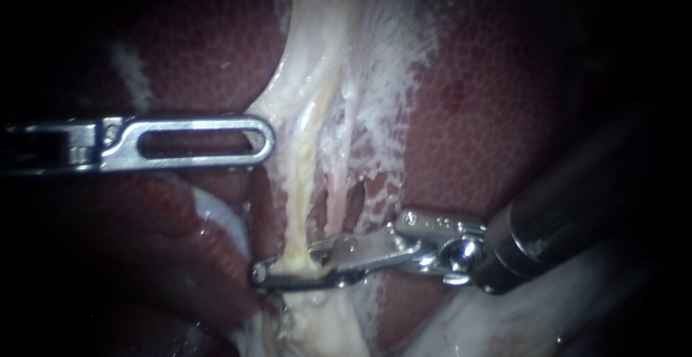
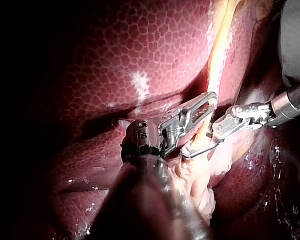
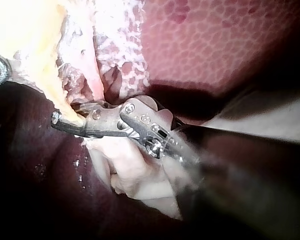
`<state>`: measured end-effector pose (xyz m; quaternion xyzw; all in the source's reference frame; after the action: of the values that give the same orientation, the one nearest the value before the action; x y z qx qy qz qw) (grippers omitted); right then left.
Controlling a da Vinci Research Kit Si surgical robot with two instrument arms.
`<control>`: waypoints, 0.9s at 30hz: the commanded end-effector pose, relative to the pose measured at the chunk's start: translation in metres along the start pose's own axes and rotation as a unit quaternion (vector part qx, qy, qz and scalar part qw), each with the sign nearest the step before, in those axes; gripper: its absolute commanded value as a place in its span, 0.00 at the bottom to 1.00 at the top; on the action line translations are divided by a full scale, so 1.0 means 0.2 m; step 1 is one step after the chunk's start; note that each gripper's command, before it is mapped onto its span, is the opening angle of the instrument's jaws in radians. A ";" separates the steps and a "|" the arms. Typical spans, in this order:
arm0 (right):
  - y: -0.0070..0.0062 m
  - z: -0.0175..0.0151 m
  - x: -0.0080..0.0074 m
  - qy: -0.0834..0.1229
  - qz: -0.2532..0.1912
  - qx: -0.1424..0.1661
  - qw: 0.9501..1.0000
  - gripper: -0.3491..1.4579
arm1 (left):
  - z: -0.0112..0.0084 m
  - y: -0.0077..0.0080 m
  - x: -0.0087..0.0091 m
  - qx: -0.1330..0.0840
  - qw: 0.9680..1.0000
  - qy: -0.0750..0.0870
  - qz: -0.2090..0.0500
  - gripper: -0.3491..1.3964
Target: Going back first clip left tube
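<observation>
The left tube [image 1: 297, 191], a pale yellow strand, runs down between the dark red liver lobes. My right instrument [image 1: 288, 267] comes in from the right, and its slim jaws are closed across this tube low down, one on each side. The same hold shows in the right wrist view [image 3: 70, 122] and the left wrist view [image 2: 202, 145]. Whether a clip sits inside the jaws is hidden. My left instrument [image 1: 263, 140] lies flat over the liver, its slotted jaws together, the tip touching the pale tissue beside the tube higher up [image 2: 207, 102].
A thinner whitish strand [image 1: 347, 177] with frayed white tissue runs just right of the left tube. The liver [image 1: 490, 97] lies on both sides. Folded pale tissue [image 2: 200, 185] sits under the tube below my right instrument's jaws.
</observation>
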<state>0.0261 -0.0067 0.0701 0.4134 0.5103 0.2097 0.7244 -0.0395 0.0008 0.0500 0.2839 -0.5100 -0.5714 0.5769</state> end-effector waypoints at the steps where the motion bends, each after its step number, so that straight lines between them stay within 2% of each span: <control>1: 0.000 0.000 0.000 0.000 0.000 0.000 1.000 0.00 | 0.000 0.000 0.000 0.000 1.000 0.000 0.000 0.00; 7: 0.000 0.000 0.000 0.000 0.000 0.000 1.000 0.00 | 0.000 0.000 0.000 0.000 1.000 0.000 0.000 0.00; 11: -0.002 0.000 0.001 -0.004 0.000 0.014 1.000 0.00 | 0.000 0.000 0.000 0.000 1.000 0.000 0.000 0.00; 13: -0.003 0.000 0.001 -0.001 0.000 0.020 1.000 0.07 | 0.000 0.000 0.000 0.000 1.000 0.000 0.000 0.00; 15: -0.005 0.001 0.002 -0.001 -0.002 0.026 1.000 0.24 | 0.000 0.000 0.000 0.000 1.000 0.000 0.000 0.00; 18: -0.007 0.003 0.002 -0.004 -0.015 0.037 0.999 0.37 | 0.000 0.000 0.000 0.000 1.000 0.000 0.000 0.00; 22: -0.008 0.004 0.003 0.001 -0.041 0.033 0.999 0.45 | 0.000 0.000 0.000 0.000 1.000 0.000 0.000 0.00; 27: -0.008 0.003 0.004 0.005 -0.069 0.030 0.997 0.48 | 0.000 0.000 0.000 0.000 1.000 0.000 0.000 0.00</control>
<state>0.0268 -0.0072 0.0684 0.3975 0.5479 0.1444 0.7217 -0.0394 0.0008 0.0500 0.2838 -0.5101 -0.5712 0.5770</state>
